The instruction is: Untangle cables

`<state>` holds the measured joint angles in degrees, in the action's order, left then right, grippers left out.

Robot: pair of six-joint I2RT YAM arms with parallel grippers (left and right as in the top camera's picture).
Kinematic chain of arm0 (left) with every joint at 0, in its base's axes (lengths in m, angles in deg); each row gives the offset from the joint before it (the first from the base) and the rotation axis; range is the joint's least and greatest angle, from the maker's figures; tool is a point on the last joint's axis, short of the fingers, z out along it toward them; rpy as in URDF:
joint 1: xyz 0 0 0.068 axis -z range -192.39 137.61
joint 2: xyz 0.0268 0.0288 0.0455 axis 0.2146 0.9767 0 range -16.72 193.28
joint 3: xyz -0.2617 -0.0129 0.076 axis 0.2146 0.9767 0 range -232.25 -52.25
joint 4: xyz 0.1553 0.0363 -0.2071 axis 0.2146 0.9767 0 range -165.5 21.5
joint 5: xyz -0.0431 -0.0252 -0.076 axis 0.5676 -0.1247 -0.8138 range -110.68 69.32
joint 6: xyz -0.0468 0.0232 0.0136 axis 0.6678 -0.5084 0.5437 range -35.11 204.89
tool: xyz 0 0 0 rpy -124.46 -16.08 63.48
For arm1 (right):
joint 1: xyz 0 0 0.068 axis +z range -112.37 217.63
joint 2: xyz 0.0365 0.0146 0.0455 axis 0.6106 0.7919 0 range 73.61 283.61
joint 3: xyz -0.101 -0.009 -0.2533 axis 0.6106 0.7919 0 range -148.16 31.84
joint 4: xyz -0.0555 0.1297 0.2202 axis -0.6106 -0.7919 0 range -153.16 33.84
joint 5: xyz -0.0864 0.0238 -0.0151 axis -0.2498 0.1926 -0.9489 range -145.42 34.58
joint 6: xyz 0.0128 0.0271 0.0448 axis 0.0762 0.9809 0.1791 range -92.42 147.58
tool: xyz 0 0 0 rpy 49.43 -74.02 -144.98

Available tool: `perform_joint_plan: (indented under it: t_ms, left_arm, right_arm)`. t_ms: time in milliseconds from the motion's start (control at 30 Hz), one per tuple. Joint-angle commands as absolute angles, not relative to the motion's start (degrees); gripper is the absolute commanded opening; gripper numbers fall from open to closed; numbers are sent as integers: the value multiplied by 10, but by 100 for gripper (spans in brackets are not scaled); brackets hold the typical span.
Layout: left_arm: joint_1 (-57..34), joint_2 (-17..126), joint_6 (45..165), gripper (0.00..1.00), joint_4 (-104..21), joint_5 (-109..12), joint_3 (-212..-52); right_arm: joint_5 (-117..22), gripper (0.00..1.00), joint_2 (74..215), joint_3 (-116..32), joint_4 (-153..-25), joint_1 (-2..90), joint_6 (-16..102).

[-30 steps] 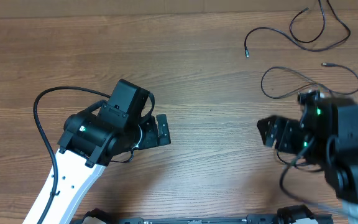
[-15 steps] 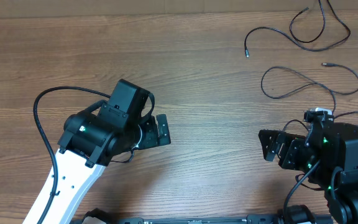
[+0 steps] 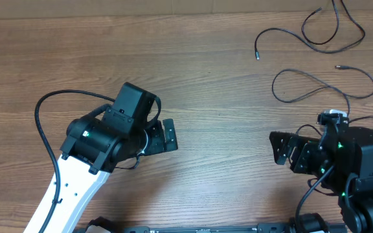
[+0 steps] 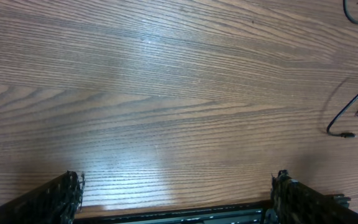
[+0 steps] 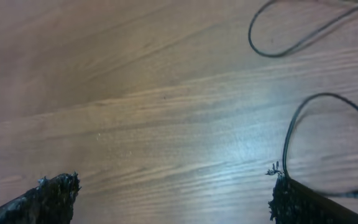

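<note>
- While both arms hung well above the wooden desk [image 3: 225,90], the left pincer [image 3: 168,134] had its fingers spread wide apart, gripping nothing and pointing toward the desk's right side.
- Seen from the left wrist, only bare wood grain lay between that pincer's fingertips [image 4: 67,193], and a thin cable end showed well off at the right edge of the view.
- On the right, the right pincer [image 3: 279,149] was likewise spread wide and empty, facing left toward the other arm.
- From the right wrist, bare desk filled the gap between its fingertips [image 5: 291,199]. A thin black wire curved up just beside the right-hand one, but I could not tell whether it touched.
- All the cables [image 3: 257,54] lay on the far right part of the desk, well apart from the left arm.
- Just beyond the right arm was the looped cable [image 3: 274,85], lying in an open loop and apart from the others.
- Farther back, toward the far right corner, the other thin wires curved across one another and ran off the top edge, with one plug tip lying out to their left.
- Over on the left arm, a thick black cord [image 3: 39,123] arched out to the side.
</note>
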<state>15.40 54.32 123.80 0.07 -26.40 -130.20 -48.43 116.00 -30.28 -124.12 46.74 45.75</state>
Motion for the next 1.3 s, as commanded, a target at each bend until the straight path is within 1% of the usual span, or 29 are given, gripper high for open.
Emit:
perform_joint_plan:
  t_ms: [0, 467, 1267]
  left_arm:
    - [157, 545, 1243, 99, 1, -258, -1300]
    - [157, 545, 1243, 100, 1, -258, -1300]
    - [157, 545, 1243, 99, 1, -258, -1300]
  right_arm:
    - [-493, 100, 1159, -296, -1234, 470, 458]
    - [-493, 100, 1159, -296, -1210, 470, 458]
    - [-493, 100, 1159, -296, -1210, 470, 458]
